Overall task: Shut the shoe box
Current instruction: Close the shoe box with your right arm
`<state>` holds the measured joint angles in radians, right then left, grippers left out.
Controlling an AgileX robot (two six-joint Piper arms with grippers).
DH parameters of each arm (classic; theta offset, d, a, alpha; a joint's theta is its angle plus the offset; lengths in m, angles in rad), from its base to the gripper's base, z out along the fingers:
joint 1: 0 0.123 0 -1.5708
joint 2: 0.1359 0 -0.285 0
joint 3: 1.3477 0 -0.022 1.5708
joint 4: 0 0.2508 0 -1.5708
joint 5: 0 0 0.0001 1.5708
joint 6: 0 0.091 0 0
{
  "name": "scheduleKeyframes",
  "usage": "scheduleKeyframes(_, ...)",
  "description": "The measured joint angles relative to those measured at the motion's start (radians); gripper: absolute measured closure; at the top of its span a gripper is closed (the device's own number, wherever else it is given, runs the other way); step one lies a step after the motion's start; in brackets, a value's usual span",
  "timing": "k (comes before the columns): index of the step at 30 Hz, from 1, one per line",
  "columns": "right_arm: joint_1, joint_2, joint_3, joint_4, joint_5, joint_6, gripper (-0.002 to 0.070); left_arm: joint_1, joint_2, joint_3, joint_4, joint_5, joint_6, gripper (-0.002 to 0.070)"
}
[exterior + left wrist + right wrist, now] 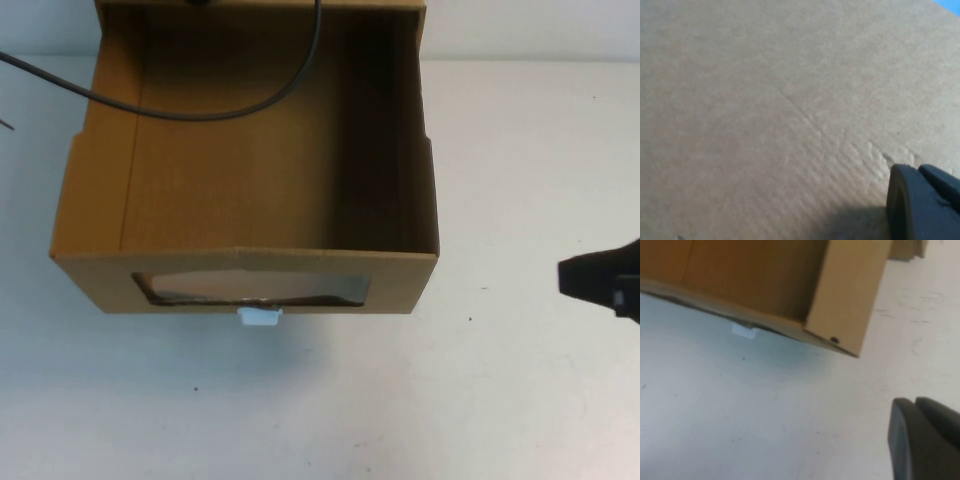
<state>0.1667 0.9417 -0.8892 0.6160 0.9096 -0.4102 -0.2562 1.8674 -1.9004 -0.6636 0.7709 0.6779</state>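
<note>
Brown cardboard shoe box (pixel 235 190) sits toward the far edge of the white bench (pixel 500 400), left of centre, its drawer pulled well out toward the near edge and open at the top. Front panel has a wide clear window (pixel 255 288); a small white pull tab (pixel 259 318) sticks out just below it. Inside looks bare. A dark cable (pixel 250 105) sags across the far part of the opening.

Step, as I judge it: approach; closing not yet begun, nothing touches the front panel.

Right gripper (pixel 600 280) hangs at the bench's right edge, well apart from the box; whether its pincer is wide or narrow I cannot tell. Left gripper (pixel 922 202) is close against plain cardboard; its pincer cannot be told either.

Next move likely calls for a gripper brought to the front panel and a level push toward the far edge, square-on so the drawer does not skew.
</note>
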Motion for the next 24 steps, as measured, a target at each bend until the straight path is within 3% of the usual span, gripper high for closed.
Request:
scheduleKeyframes(6, 0.255, 0.099, -0.100, -0.117, -0.044, 0.108, 0.0687, 0.000, 0.000, 0.000, 0.000, 0.000, -0.015, 0.0677)
scheduleKeyframes(15, 0.665, 0.229, -0.132, -0.463, -0.224, 0.464, 0.0687, 0.000, 0.000, 0.000, 0.001, -0.002, -0.017, 0.0677)
scheduleKeyframes(24, 0.748, 0.391, -0.156, -0.590, -0.384, 0.598, 0.0687, 0.000, 0.000, 0.000, 0.002, -0.002, -0.017, 0.0677)
